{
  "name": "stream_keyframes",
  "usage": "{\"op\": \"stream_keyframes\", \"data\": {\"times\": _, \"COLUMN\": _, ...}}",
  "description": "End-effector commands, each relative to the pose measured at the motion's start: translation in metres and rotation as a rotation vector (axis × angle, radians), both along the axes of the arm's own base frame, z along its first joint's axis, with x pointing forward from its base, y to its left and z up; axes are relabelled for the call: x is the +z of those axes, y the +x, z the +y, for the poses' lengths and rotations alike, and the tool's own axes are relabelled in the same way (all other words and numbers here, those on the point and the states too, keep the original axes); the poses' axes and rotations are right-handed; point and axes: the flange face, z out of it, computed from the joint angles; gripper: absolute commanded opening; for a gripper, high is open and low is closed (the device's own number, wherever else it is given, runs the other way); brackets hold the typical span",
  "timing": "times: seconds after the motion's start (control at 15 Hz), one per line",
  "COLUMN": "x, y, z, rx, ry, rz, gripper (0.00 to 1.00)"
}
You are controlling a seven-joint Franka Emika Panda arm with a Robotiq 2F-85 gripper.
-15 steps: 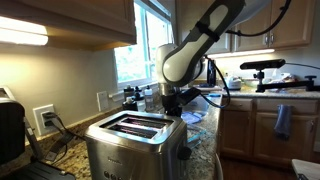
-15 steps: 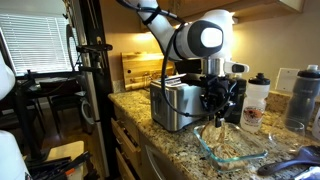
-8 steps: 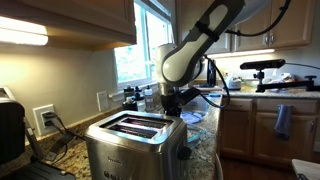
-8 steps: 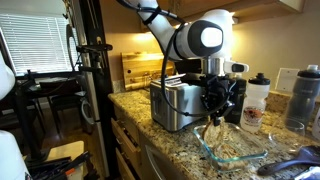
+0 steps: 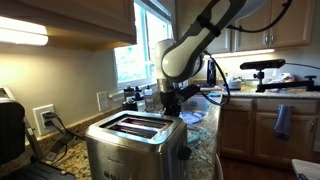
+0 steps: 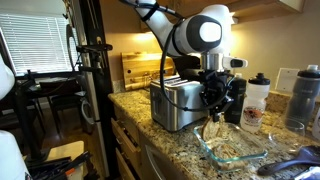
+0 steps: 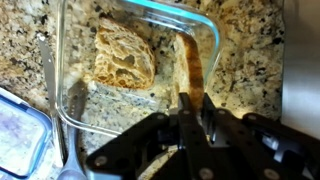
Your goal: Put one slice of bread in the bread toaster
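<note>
My gripper [image 7: 196, 112] is shut on a slice of bread [image 7: 188, 62], held edge-on by its crust just above a clear glass dish [image 7: 205, 28]. Another tan slice [image 7: 123, 57] lies flat in that dish. In an exterior view the held slice [image 6: 216, 127] hangs from the gripper [image 6: 214, 112] over the dish [image 6: 232, 150], to the right of the brushed steel toaster [image 6: 180, 104]. In an exterior view the toaster [image 5: 135, 142] stands in front with its two top slots empty, and the gripper [image 5: 171, 106] is behind it.
Granite counter [image 6: 165, 140]. A bottle with a black cap [image 6: 257, 101] and a tumbler [image 6: 305, 98] stand behind the dish. A black appliance [image 5: 10, 130] sits at the counter's left end. A blue-lidded container [image 7: 18, 138] lies beside the dish.
The arm has risen slightly, lifting the held slice a little higher above the dish. Nothing else has moved.
</note>
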Motion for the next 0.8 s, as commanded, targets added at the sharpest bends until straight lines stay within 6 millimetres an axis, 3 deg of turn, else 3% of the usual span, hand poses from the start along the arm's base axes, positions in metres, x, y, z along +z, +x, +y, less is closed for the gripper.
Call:
{"op": "stream_keyframes", "data": {"times": 0.0, "x": 0.031, "y": -0.021, "z": 0.007, "rx": 0.0, "ry": -0.006, "rz": -0.008, "gripper": 0.07}}
{"op": "stream_keyframes", "data": {"times": 0.73, "x": 0.104, "y": -0.062, "z": 0.022, "rx": 0.028, "ry": -0.022, "rz": -0.077, "gripper": 0.07}}
